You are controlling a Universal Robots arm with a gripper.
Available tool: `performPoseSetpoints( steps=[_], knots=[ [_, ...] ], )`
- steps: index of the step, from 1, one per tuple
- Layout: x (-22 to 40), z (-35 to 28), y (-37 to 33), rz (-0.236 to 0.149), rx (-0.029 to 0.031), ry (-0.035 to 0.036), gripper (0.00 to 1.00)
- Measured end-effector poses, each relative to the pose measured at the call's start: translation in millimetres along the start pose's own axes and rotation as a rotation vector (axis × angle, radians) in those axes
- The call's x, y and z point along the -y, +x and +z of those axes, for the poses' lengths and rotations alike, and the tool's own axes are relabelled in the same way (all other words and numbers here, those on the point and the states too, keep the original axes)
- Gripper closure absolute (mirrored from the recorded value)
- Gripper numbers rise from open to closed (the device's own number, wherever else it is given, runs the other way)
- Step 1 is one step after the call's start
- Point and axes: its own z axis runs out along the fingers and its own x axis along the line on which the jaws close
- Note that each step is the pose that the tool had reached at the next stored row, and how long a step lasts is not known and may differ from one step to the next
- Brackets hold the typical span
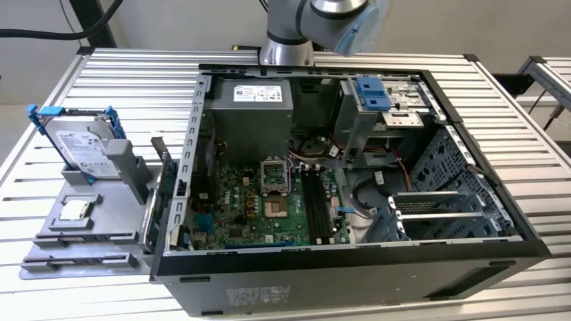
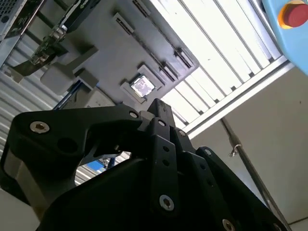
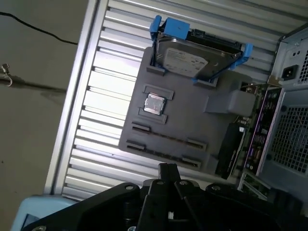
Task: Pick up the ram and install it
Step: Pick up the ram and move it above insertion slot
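The ram [image 3: 229, 148] is a long dark stick standing on edge in holders on the grey fixture tray [image 3: 192, 120]. In the exterior view the ram [image 1: 164, 166] stands on the front part of the tray [image 1: 98, 227]. It also shows near the top of the second wrist view [image 2: 77, 12]. My gripper [image 3: 167, 169] hangs well above the tray, apart from the ram, with nothing in it. Its black body fills the near part of the second wrist view [image 2: 159, 108]. The motherboard's memory slots [image 1: 313, 200] lie inside the open case.
A silver hard drive in a blue bracket [image 1: 82, 144] stands upright on the tray, and a square processor chip [image 3: 155, 103] lies on it. A green card [image 1: 159, 221] stands beside the ram. The open case [image 1: 357, 174] sits on a slatted aluminium table [image 1: 134, 73]. The arm [image 1: 303, 27] rises behind the case.
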Motion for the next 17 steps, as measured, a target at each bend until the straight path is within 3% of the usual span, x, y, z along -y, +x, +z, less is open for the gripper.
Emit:
performPoseSetpoints(
  steps=[17],
  knots=[
    [0.0, -0.7, 0.0, -0.180, -0.0092, 0.0003, 1.00]
  ],
)
